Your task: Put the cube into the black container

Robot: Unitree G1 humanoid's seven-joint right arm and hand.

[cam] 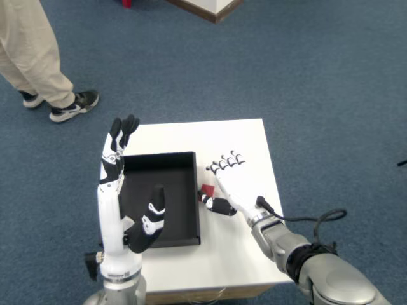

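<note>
A small red cube (206, 190) lies on the white table (229, 136), just right of the black container (162, 197). My right hand (227, 184) hovers above the table beside the cube, fingers stretched out and apart, its thumb just below the cube. The cube is partly hidden by the thumb and palm edge; I cannot tell if they touch it. My left hand (117, 171) stands raised over the container's left rim, fingers straight up, holding nothing. The container looks empty inside.
A person's legs and a black shoe (75, 105) stand on the blue carpet at the upper left. A wooden furniture corner (213, 7) shows at the top. A black cable (311, 222) trails from my right forearm.
</note>
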